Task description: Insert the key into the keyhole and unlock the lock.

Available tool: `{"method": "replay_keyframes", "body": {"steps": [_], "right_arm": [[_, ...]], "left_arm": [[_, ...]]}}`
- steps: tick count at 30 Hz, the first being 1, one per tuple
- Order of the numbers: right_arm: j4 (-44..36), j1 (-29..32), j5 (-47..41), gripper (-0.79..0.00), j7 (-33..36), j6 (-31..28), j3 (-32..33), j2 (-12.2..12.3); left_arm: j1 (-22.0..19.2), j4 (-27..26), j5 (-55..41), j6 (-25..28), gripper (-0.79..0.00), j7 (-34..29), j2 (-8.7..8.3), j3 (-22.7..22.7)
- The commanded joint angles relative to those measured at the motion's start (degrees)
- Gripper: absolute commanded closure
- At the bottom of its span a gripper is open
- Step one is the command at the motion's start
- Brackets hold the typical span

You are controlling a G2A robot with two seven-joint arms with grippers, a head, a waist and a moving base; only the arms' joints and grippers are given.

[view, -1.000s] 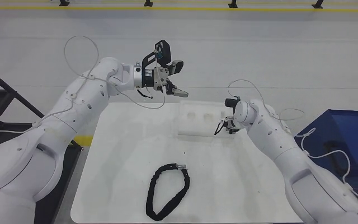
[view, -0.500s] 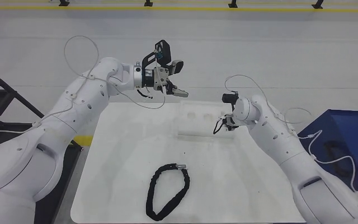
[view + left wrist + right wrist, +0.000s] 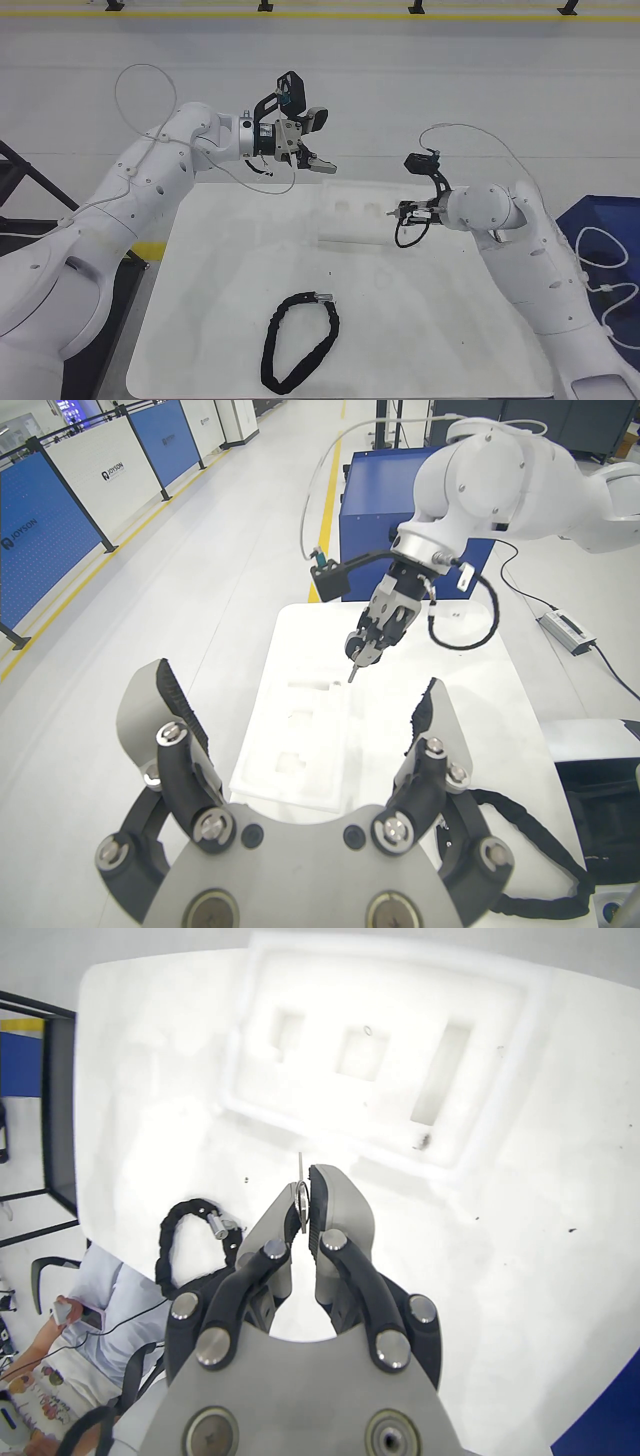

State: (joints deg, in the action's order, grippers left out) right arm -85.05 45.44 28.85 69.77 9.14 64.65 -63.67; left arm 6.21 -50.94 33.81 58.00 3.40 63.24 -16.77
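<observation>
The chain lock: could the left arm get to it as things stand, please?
Probably yes. The left gripper hangs open above the table's far edge; only bare surface separates it from the chain lock, and the right gripper, shut on the key, is by the foam tray.

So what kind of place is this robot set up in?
Probably an industrial robotics hall or factory test floor, not a home. Blue and white barrier panels fence off bays, a yellow floor line marks a lane on the wide pale floor, and a blue equipment cabinet stands beside the table.
</observation>
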Motion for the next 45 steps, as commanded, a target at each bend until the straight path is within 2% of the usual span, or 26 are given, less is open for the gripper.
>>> {"method": "replay_keyframes", "body": {"steps": [1,9,18,25,45], "right_arm": [[-1.9,1.0,-3.0,0.000,-0.2,-2.4,2.3,0.3],[-6.0,5.1,-16.3,0.000,-0.8,-13.9,10.8,1.6],[-8.0,9.7,-32.6,0.000,2.7,-27.5,19.2,3.1],[-7.8,11.9,-35.9,0.000,1.2,-33.6,21.4,3.8],[-7.8,12.1,-36.8,0.000,1.1,-33.7,21.3,3.9]], "left_arm": [[0.0,0.0,0.0,0.0,-0.785,0.0,0.00,0.0],[0.0,0.0,0.0,0.0,-0.785,0.0,0.00,0.0],[0.0,0.0,0.0,0.0,-0.785,0.0,0.00,0.0],[0.0,0.0,0.0,0.0,-0.785,0.0,0.00,0.0],[0.0,0.0,0.0,0.0,-0.785,0.0,0.00,0.0]]}}
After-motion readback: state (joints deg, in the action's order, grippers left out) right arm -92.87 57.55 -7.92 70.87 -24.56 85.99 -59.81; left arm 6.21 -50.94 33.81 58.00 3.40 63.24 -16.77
